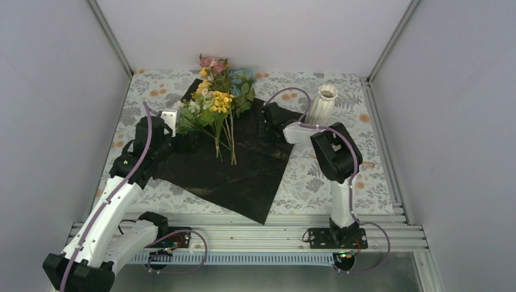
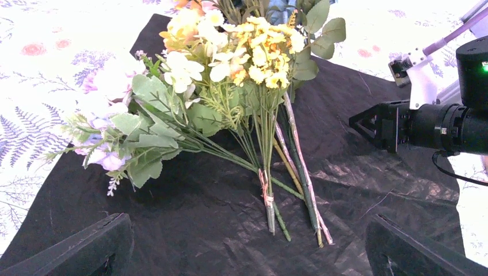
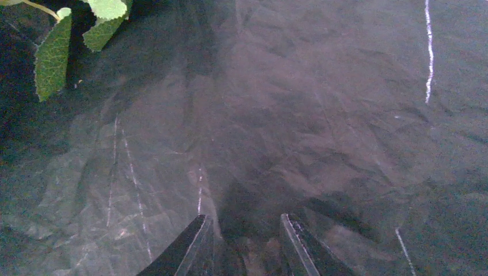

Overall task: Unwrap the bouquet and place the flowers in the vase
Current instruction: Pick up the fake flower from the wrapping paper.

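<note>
The bouquet is unwrapped. Its black sheet (image 1: 243, 173) (image 2: 190, 218) (image 3: 299, 115) lies spread flat on the table. The flowers (image 1: 216, 103) (image 2: 230, 75) lie loose on it, blooms toward the back and stem ends (image 2: 288, 201) toward the front. My left gripper (image 1: 187, 142) (image 2: 250, 259) stands wide open just left of the stems, holding nothing. My right gripper (image 1: 266, 129) (image 2: 374, 126) (image 3: 244, 233) hovers low over the sheet's right part, its jaws a narrow gap apart with only sheet under them. The ribbed white vase (image 1: 322, 102) stands upright at the back right, behind the right arm.
A floral-print tablecloth (image 1: 316, 179) covers the table beneath the sheet. Grey walls close in the left, back and right sides. A metal rail (image 1: 243, 222) runs along the near edge by the arm bases. Green leaves (image 3: 52, 57) show at the right wrist view's top left.
</note>
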